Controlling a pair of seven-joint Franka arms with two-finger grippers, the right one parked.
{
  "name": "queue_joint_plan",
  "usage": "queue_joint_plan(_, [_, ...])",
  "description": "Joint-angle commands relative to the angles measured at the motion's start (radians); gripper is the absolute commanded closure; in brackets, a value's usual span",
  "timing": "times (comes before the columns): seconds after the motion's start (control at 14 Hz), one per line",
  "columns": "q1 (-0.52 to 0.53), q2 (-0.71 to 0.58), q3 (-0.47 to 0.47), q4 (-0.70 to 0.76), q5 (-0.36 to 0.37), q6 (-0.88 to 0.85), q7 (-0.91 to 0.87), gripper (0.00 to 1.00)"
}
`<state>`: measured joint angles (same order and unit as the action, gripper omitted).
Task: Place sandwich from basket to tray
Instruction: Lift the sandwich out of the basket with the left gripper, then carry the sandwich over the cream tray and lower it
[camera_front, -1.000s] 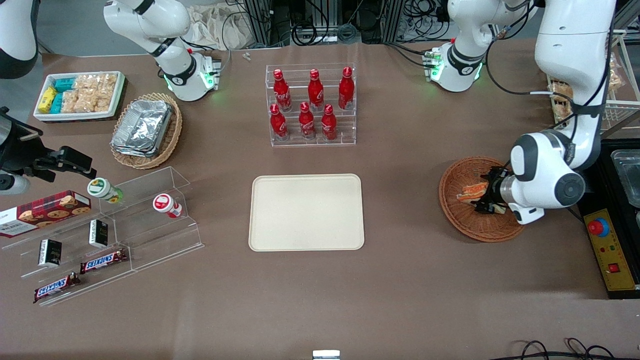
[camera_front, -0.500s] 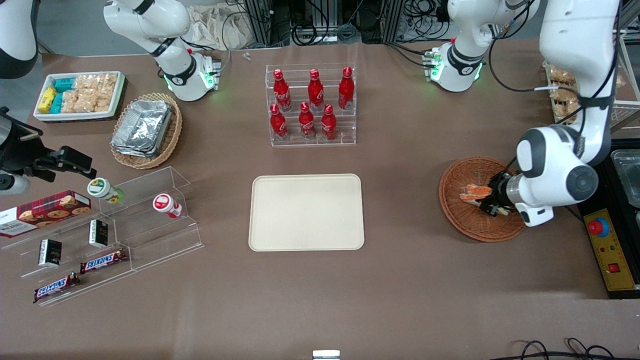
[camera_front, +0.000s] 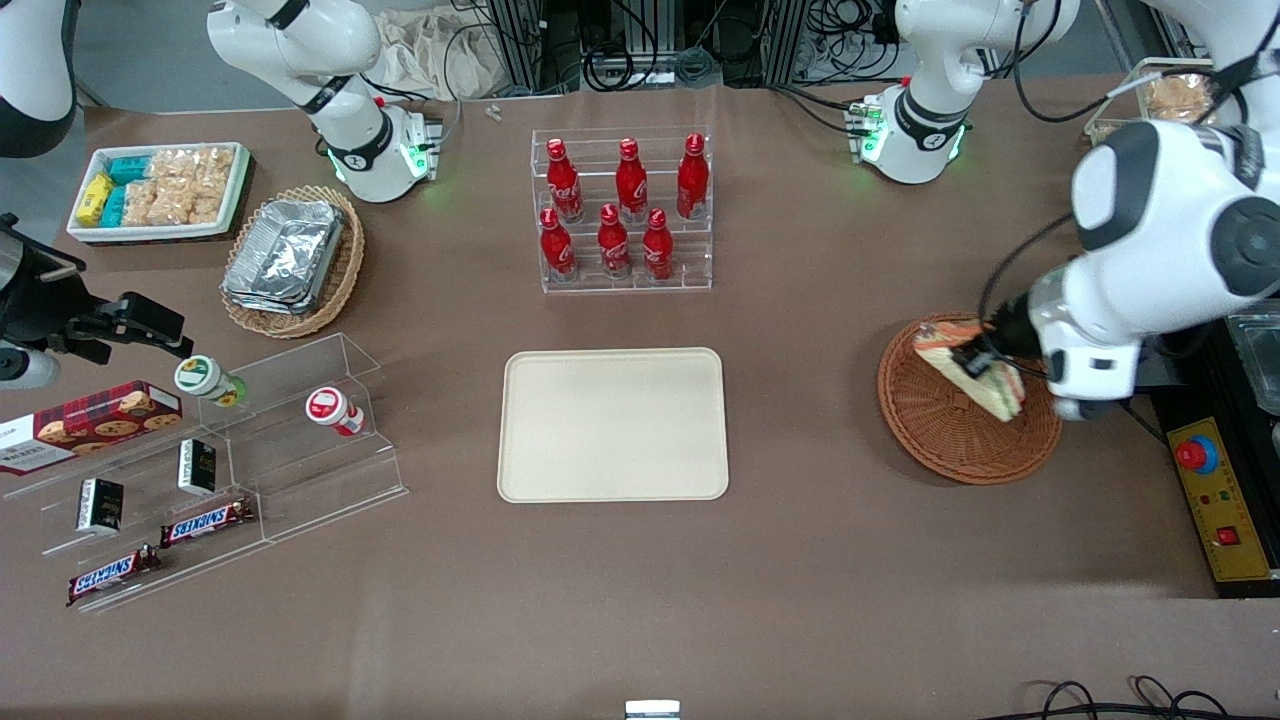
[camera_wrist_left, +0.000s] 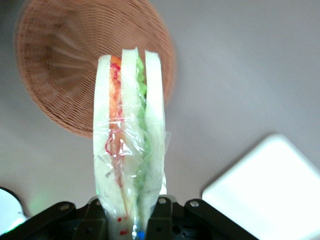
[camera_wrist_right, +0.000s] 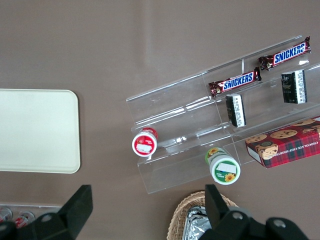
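My left gripper (camera_front: 985, 362) is shut on the sandwich (camera_front: 968, 368), a wrapped wedge of white bread with orange and green layers, and holds it in the air above the reddish-brown wicker basket (camera_front: 950, 440). In the left wrist view the sandwich (camera_wrist_left: 129, 145) stands clamped between the fingers (camera_wrist_left: 162, 212), with the basket (camera_wrist_left: 60, 65) empty below it and a corner of the tray (camera_wrist_left: 270, 185) in sight. The cream tray (camera_front: 612, 424) lies flat at the table's middle, toward the parked arm from the basket, with nothing on it.
A clear rack of red bottles (camera_front: 622, 212) stands farther from the front camera than the tray. Toward the parked arm's end are a tan basket of foil containers (camera_front: 290, 260), a white tub of snacks (camera_front: 160, 190) and an acrylic stand with candy bars (camera_front: 200, 470). A yellow control box (camera_front: 1215, 500) sits beside the basket.
The gripper has risen out of the basket with the sandwich in its grip; the arm's wrist has swung upward and the sandwich now hangs above the basket's rim.
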<state>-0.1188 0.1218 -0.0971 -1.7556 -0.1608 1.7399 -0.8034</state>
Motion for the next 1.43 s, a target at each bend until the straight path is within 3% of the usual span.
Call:
queue_joint_plan(0.0, [-0.004,0.048,-0.12,0.071,0.0,-0.034,0.096,1.0])
queue_joint_plan(0.21, [-0.039,0.114,-0.249,0.076,0.053,0.082,0.09,1.0])
queue_joint_plan(0.43, [-0.178,0.281,-0.251,0.16,0.186,0.127,-0.015,1.0])
queue_joint_plan(0.57, [-0.223,0.42,-0.253,0.29,0.295,0.124,-0.048,1.0])
queue_joint_plan(0.71, [-0.258,0.527,-0.253,0.359,0.303,0.163,-0.04,1.0])
queue_joint_plan(1.0, [-0.301,0.625,-0.251,0.358,0.316,0.294,-0.036,1.0])
queue_joint_plan(1.14, [-0.315,0.671,-0.246,0.355,0.32,0.376,-0.028,0.82])
queue_joint_plan(1.21, [-0.315,0.683,-0.245,0.355,0.322,0.423,-0.028,0.47])
queue_joint_plan(1.29, [-0.314,0.687,-0.245,0.354,0.342,0.435,-0.028,0.0])
queue_joint_plan(1.36, [-0.314,0.684,-0.245,0.347,0.386,0.432,-0.026,0.0])
